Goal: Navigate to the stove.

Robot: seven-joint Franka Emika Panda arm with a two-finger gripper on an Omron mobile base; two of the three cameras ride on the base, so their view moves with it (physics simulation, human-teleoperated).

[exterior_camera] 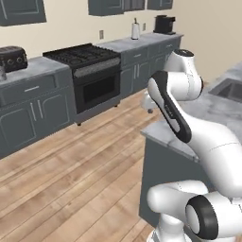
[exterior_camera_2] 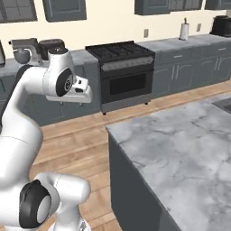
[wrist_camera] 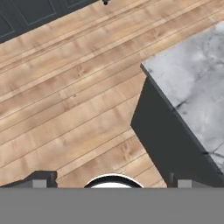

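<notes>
The stove (exterior_camera: pixel 90 71) is a wide black gas range with grid grates, a grey knob strip and a dark windowed oven door, set into the back counter run across the wooden floor. The right base view has the stove (exterior_camera_2: pixel 124 72) at upper centre. My arm is folded above the base, well short of it. In the hand view my gripper (wrist_camera: pixel 111 180) points down at the floor beside the island corner, its two dark fingertips (wrist_camera: pixel 41 179) far apart with nothing between them. It is open.
A marble-topped island (exterior_camera_2: pixel 180 149) with dark sides stands close on my right, its corner (wrist_camera: pixel 146 70) below the hand. A toaster oven (exterior_camera: pixel 12 57) sits left of the range; a paper towel roll (exterior_camera: pixel 135 30) and coffee machine (exterior_camera: pixel 164 23) sit right. Wooden floor (exterior_camera: pixel 71 156) lies between.
</notes>
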